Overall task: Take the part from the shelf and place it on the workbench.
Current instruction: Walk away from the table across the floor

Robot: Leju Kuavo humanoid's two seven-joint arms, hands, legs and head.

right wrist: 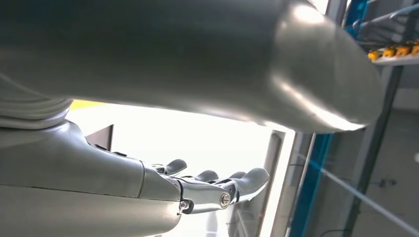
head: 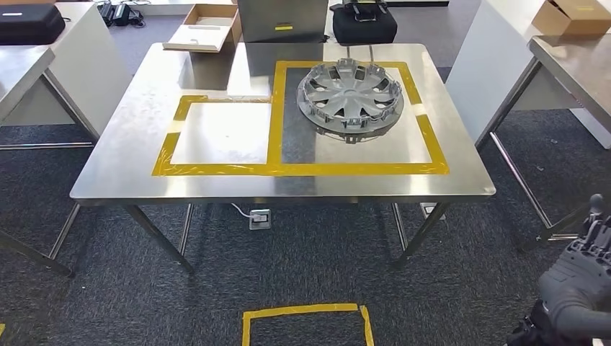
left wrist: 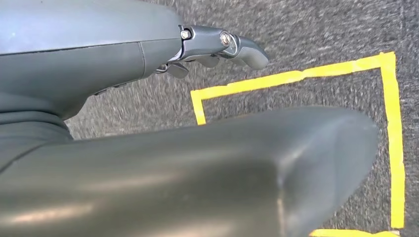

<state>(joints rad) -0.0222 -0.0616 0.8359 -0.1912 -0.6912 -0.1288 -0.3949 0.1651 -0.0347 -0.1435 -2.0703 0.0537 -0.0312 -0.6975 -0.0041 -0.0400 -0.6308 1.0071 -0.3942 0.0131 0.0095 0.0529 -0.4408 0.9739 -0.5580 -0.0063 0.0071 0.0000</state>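
task looks essentially done, judging from how things lie: the part, a silver hubcap (head: 350, 100), lies flat on the steel surface (head: 122, 155) inside the larger yellow tape rectangle (head: 430, 138), toward its far side, touching neither hand. what's left, if anything, is just backing off; the smaller taped rectangle (head: 173, 137) to the left of it has a flat white sheet in it. left to right: left hand (left wrist: 217, 47) hangs over the dark carpet above a yellow floor-tape square (left wrist: 390, 133), fingers extended and holding nothing, thumb apart from them, so it's empty and open. far left on another surface sits a black case (head: 27, 21), closed, contents can't tell. behind the main surface an open cardboard box (head: 205, 27) holds what looks like a flat pale sheet, then a black bag (head: 364, 24), then another cardboard box (head: 573, 16) far right, inside hidden. right hand (head: 580, 270) low at the right, well apart from the surface; in the right wrist view its fingers (right wrist: 232, 183) are stretched out with nothing between them, also empty.
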